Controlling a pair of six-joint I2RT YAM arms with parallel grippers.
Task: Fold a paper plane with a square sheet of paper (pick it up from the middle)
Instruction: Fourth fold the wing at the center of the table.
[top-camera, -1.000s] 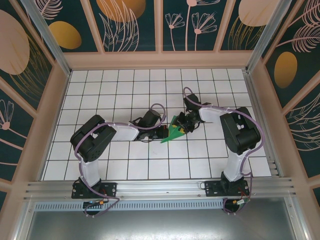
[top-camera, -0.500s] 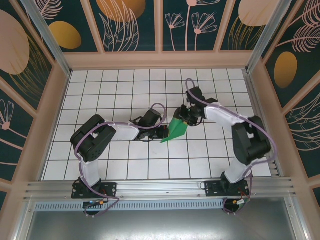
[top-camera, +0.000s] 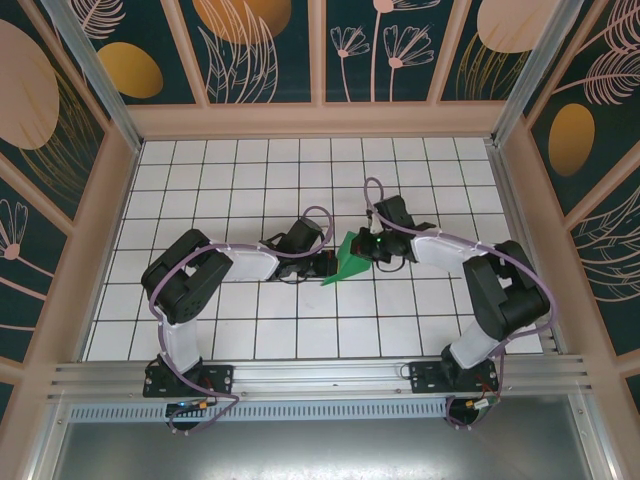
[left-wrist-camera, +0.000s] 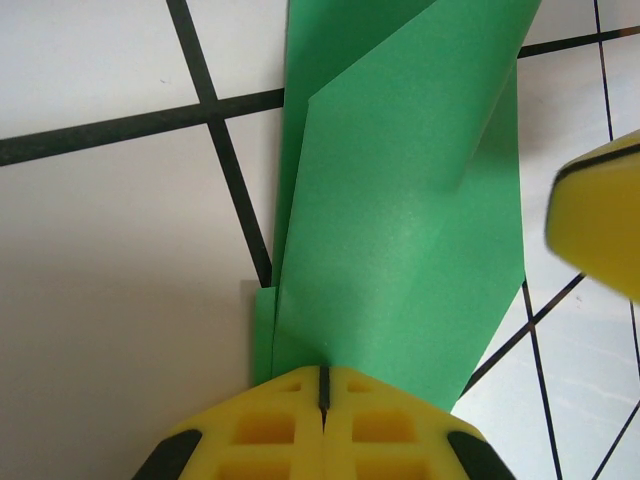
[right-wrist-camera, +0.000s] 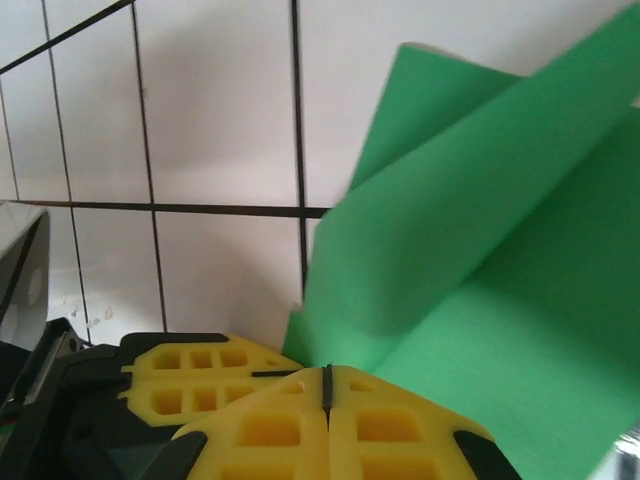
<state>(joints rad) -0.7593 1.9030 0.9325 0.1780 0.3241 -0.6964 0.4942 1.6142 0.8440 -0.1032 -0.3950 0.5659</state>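
Only my left tool (left-wrist-camera: 322, 375) is clamped on the part-folded green paper (top-camera: 350, 258) at mid-frame. I should keep the tension even so the crease runs straight.

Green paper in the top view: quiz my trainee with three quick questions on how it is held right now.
1. True or false: the left gripper stands open.
2. The folded green paper is: A lying untouched by the far wall; B pinched in the left gripper; C crumpled into a ball?
3. Fill in: the right gripper has its jaws ___.
Key: 1 false; 2 B; 3 shut.
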